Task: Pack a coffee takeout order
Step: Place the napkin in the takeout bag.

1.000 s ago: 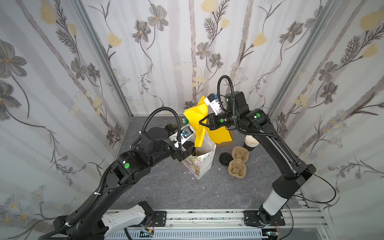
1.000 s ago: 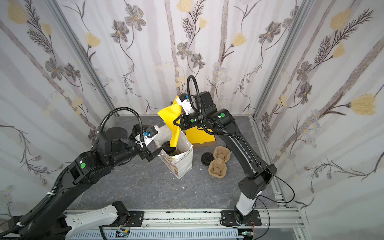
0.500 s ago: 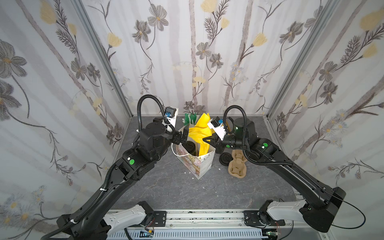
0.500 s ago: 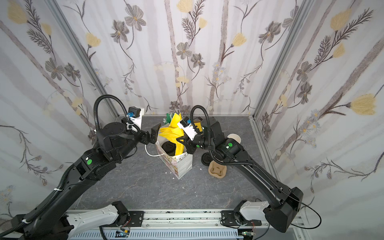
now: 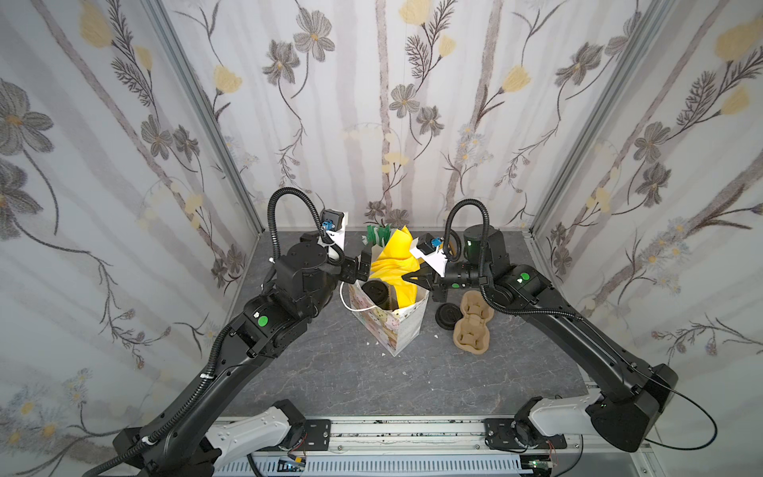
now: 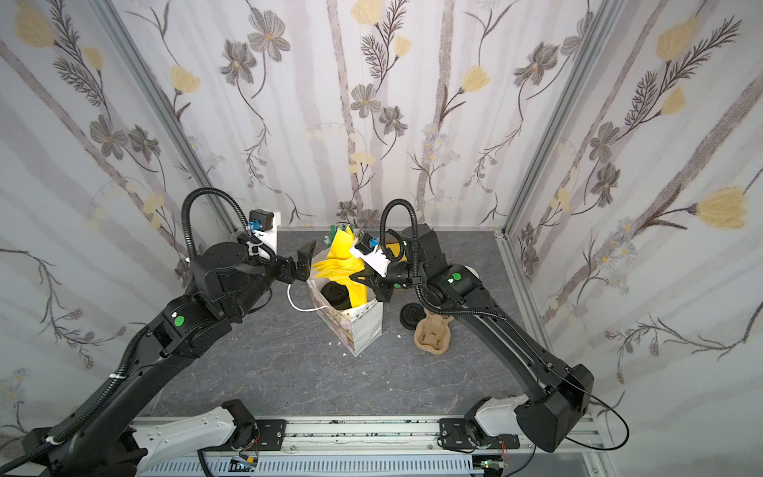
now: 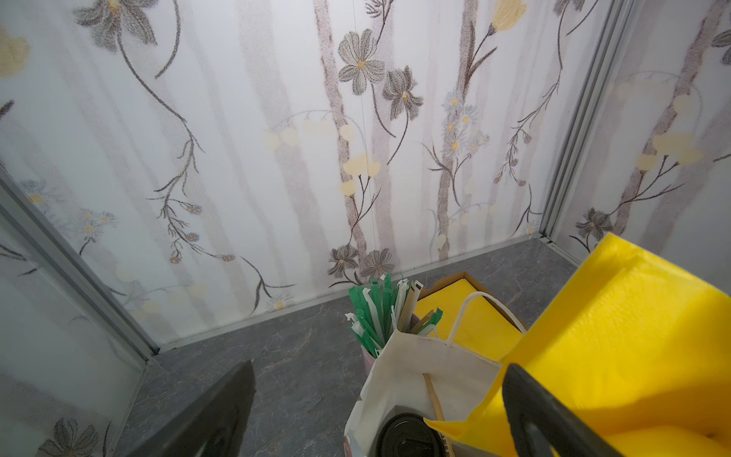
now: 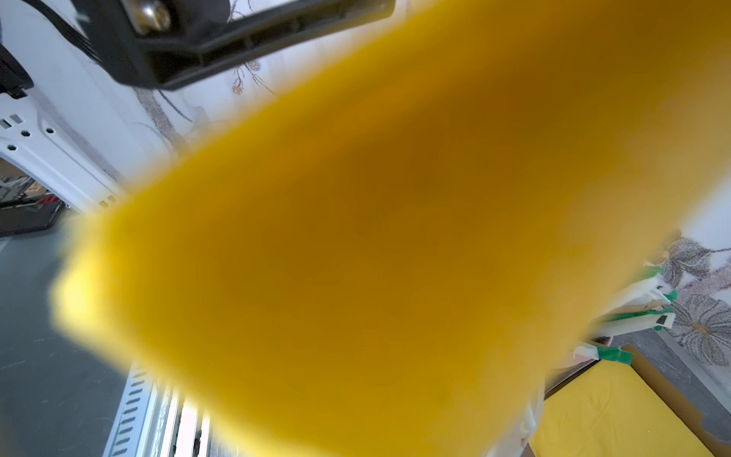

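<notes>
yellow napkin (image 8: 356, 237) blurred, lidded cup (image 7: 405, 437) cropped

Bright diffuse light; soft shadows on the desk (image 5: 330, 371). Both top views bow at 3 and 9 o'clock. The yellow napkin (image 8: 356, 237) is wholly blurred in the right wrist view.

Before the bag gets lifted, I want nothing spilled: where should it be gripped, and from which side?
Probably the white loop handle of the paper bag, approached from the left arm's side by the open left tool: it droops outward past the rim, while the yellow napkin and lidded cup crowd the mouth.
</notes>
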Motion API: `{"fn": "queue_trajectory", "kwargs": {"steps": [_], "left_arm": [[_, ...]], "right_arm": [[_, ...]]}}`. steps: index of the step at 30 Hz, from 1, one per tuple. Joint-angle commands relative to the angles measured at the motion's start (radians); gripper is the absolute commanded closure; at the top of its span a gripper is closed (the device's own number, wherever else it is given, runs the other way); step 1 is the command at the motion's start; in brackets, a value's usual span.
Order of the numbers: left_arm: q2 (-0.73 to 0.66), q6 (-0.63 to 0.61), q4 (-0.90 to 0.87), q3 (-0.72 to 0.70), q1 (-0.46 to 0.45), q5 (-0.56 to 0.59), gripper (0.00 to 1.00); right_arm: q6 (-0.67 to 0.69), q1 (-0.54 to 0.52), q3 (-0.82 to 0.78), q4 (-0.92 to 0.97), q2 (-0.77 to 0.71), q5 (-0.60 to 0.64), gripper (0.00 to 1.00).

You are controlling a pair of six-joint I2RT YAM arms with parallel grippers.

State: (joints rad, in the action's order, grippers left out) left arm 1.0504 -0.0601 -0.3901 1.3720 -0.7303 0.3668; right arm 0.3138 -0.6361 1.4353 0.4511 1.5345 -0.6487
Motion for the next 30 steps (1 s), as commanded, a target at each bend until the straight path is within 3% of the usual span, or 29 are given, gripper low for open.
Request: {"fn": "queue_trajectory", "kwargs": {"steps": [1, 9, 19, 21, 30], "left_arm": [[-0.013, 0.024, 0.047, 0.005, 0.006, 0.066, 0.0], [-0.04, 0.036, 0.058, -0.002, 0.039, 0.148, 0.0], [-0.052, 0.029, 0.074, -0.017, 0.064, 0.107, 0.0], [-0.054, 0.027, 0.077, -0.02, 0.066, 0.104, 0.0], [-0.065, 0.029, 0.091, -0.029, 0.072, 0.103, 0.0]], "right_arm": [[0.119, 0.028, 0.053, 0.076, 0.051, -0.099, 0.93], [0.382, 0.042, 0.345, 0.461, 0.299, -0.121, 0.92], [0.521, 0.02, 0.341, 0.549, 0.34, -0.016, 0.86], [0.526, 0.018, 0.346, 0.547, 0.35, 0.001, 0.79], [0.519, 0.001, 0.365, 0.531, 0.367, 0.034, 0.61]]}}
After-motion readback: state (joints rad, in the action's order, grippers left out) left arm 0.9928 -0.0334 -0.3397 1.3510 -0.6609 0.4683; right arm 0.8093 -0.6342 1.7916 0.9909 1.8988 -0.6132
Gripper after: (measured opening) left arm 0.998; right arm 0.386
